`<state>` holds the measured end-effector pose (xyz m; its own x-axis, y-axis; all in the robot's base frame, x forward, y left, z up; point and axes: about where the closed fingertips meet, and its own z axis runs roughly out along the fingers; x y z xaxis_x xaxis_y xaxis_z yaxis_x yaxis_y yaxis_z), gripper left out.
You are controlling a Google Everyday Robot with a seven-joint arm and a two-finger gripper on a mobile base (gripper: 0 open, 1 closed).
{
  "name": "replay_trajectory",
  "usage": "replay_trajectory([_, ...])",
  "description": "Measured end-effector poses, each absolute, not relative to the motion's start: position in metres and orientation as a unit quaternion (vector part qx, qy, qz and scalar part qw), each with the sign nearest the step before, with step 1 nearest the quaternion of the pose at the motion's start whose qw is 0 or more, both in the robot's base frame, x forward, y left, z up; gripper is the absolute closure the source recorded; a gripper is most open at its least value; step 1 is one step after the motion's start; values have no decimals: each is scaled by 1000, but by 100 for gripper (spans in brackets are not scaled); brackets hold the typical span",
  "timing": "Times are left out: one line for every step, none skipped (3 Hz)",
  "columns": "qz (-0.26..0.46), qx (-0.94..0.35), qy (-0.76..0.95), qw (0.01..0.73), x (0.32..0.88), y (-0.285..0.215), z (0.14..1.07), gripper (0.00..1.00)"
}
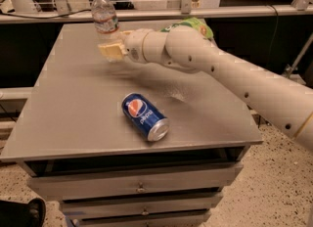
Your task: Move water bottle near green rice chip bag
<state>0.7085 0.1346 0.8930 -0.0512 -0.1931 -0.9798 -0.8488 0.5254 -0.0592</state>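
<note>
Standing upright at the grey table's (73, 108) far edge, the small clear plastic water bottle (105, 15) has the cream gripper (111, 51) at its base, holding it; the crinkly green rice chip bag (195, 24) lies beyond the white arm (220, 69).

You have one clear ribbed plastic water bottle (105, 18), one light green crinkly chip bag (196, 25), one blue Pepsi can (145, 116), one grey metal desk (68, 123), and one tool (111, 51) at upper left of the frame, clamped around the bottle's base.
</note>
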Motion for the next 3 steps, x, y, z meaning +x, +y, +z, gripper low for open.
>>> replay_trajectory([247, -368, 685, 578, 685, 77, 897, 100])
replay_trajectory([185, -328, 709, 597, 663, -12, 905, 100])
replay_trajectory([185, -328, 709, 596, 663, -11, 905, 100])
